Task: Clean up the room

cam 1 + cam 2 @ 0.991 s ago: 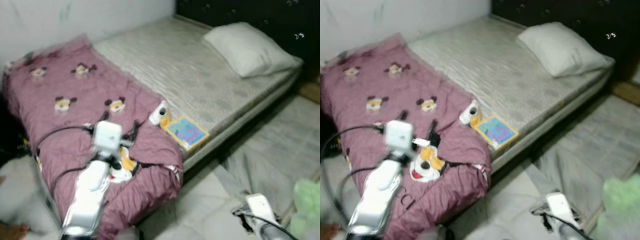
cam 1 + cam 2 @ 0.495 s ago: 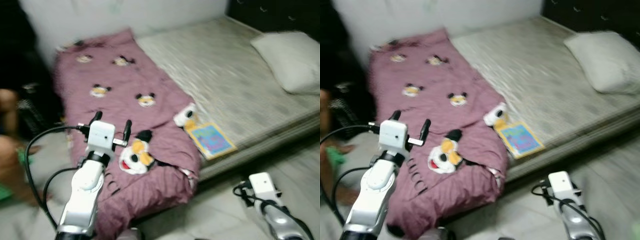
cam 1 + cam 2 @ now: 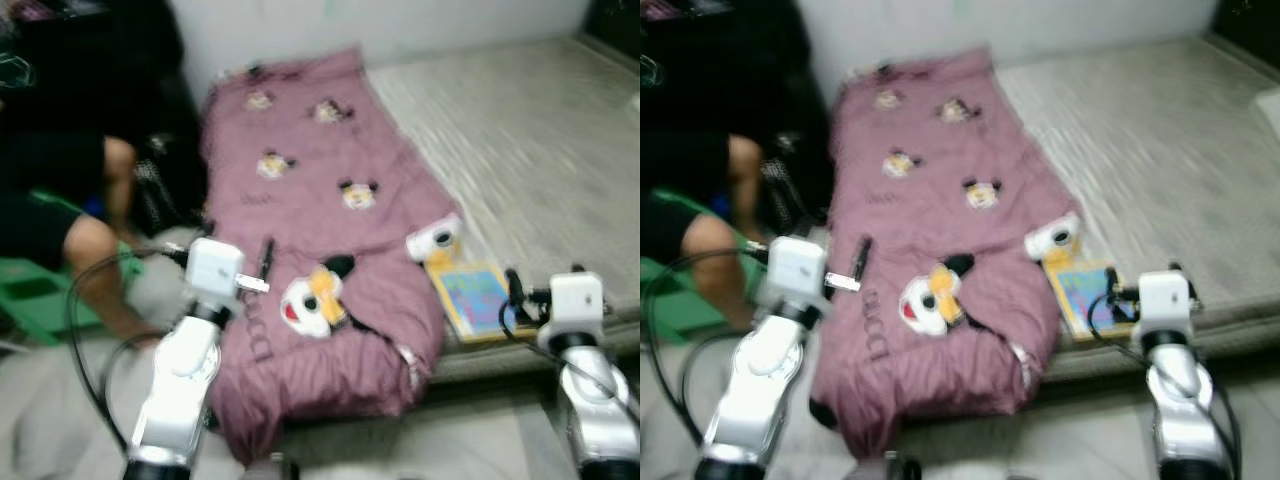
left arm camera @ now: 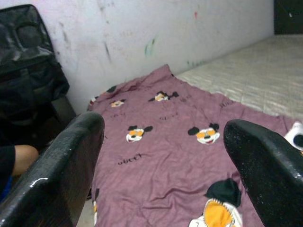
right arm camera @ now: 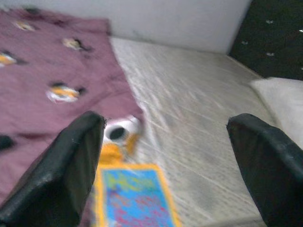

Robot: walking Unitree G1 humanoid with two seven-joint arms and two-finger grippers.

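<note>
left claw (image 3: pixel 240 262): lower left of frame, fingers spread wide, empty, over the near edge of the blanket.
right claw (image 3: pixel 545 283): lower right, fingers wide apart, empty, just beside the book.
blanket (image 3: pixel 310 220): maroon, cartoon-mouse print, centre frame, bunched at the near end and hanging over the bed edge.
book (image 3: pixel 475 300): colourful, flat on the mattress (image 3: pixel 510 130) edge, right of blanket.
mouse face (image 3: pixel 435 240): white, part of the print at blanket's right edge, touching the book's far end.
person (image 3: pixel 70 215): seated, left edge of frame, bare knee showing.
bag (image 4: pixel 28 61): black, against the wall, upper left in left wrist view.
</note>
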